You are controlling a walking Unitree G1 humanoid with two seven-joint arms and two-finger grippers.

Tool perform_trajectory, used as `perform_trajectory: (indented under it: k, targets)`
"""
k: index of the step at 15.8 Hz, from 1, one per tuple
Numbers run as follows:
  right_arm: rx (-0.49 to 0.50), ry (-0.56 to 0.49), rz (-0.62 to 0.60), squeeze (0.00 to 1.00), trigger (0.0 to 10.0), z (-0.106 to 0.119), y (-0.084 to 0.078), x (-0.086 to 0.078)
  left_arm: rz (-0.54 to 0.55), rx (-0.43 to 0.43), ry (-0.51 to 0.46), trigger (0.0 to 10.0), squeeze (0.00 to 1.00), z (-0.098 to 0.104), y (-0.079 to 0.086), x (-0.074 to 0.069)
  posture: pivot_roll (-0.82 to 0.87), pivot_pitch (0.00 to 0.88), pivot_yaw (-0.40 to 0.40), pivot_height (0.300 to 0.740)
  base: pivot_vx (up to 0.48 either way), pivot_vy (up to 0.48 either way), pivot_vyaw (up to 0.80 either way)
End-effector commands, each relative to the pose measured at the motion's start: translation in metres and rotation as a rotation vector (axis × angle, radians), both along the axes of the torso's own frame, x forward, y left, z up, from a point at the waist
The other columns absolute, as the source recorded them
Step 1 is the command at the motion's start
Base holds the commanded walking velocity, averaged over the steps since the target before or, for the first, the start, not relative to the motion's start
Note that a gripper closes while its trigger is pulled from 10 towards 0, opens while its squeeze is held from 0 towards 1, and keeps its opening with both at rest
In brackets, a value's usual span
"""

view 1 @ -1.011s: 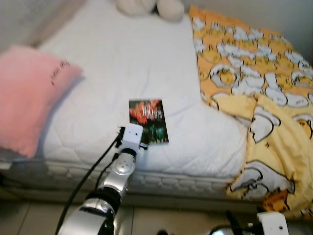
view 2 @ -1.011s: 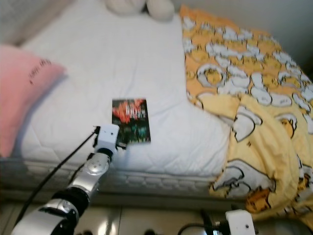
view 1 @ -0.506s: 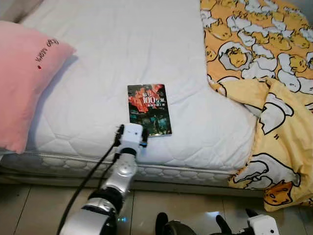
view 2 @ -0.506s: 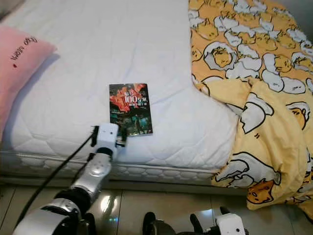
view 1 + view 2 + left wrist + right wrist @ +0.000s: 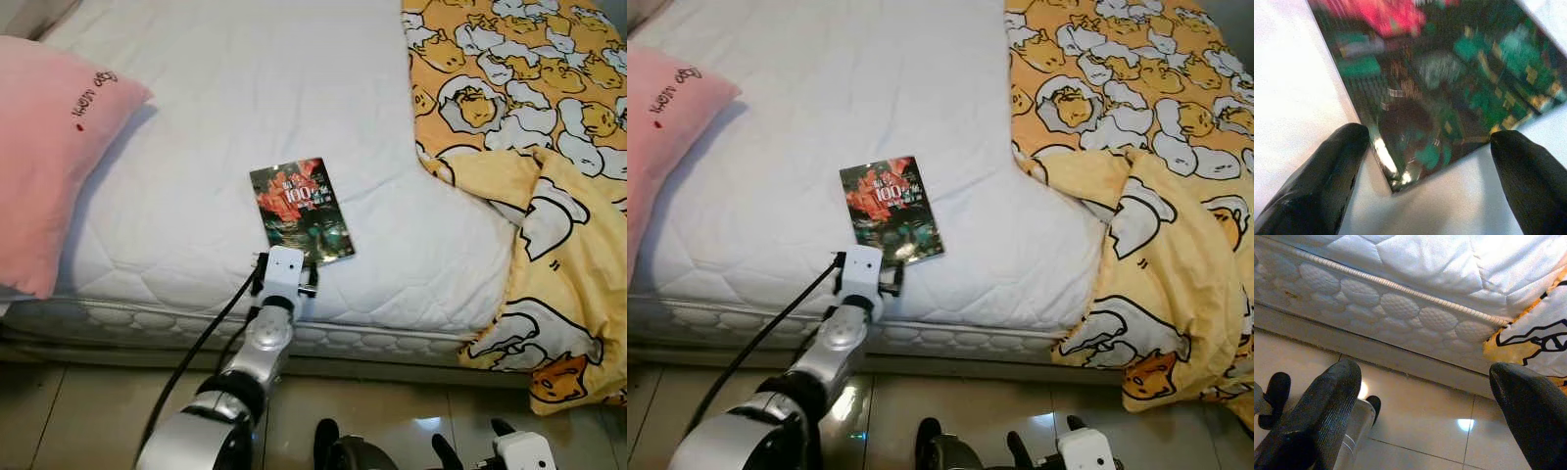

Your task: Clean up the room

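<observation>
Glossy book corner lies between wide-open left jaws, ungripped.

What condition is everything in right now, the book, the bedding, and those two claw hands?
book: closed, lying flat, cover up, near the mattress edge.
pink pillow: lying on the mattress, at its left side.
yellow blanket: rumpled, draped over the bed's right side and hanging off its edge.
left gripper: open, fingers on either side of the book's near corner.
right gripper: open, holding nothing, high above the floor.
</observation>
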State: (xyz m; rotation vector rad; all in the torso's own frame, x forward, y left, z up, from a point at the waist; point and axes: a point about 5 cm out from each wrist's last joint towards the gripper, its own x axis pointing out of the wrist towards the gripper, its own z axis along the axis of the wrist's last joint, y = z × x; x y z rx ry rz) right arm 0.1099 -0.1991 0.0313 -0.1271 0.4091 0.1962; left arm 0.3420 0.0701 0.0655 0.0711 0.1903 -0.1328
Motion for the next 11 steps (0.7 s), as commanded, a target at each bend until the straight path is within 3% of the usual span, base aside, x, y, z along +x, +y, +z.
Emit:
perform_trajectory:
  k: [1, 3, 6, 7, 11]
  targets:
    - [-0.019, 0.057, -0.027, 0.0, 10.0, -0.005, -0.007, -0.011, 0.0, -0.064, 0.117, 10.0, 0.0, -0.016, -0.006, -0.009, -0.12, 0.33, -0.174, 0.74, 0.0, 0.0, 0.0]
    - [-0.02, 0.06, -0.03, 0.0, 10.0, -0.005, -0.006, -0.011, 0.022, -0.184, 0.166, 10.0, 0.0, -0.015, -0.008, -0.007, -0.12, 0.334, -0.176, 0.74, 0.0, 0.0, 0.0]
    - [-0.021, 0.07, -0.03, 0.0, 10.0, -0.007, -0.006, -0.012, -0.033, -0.202, 0.191, 10.0, 0.0, -0.011, -0.015, -0.004, -0.12, 0.335, -0.178, 0.74, 0.0, 0.0, 0.0]
    - [-0.024, 0.077, -0.032, 0.0, 10.0, -0.009, -0.008, -0.012, -0.021, -0.214, 0.199, 0.0, 0.0, -0.01, -0.012, -0.002, -0.13, 0.335, -0.178, 0.74, 0.0, 0.0, 0.0]
    - [-0.026, 0.08, -0.041, 0.0, 10.0, -0.009, -0.008, -0.01, 0.03, -0.293, 0.209, 0.0, 0.0, -0.007, 0.001, 0.004, -0.13, 0.333, -0.174, 0.74, 0.0, 0.0, 0.0]
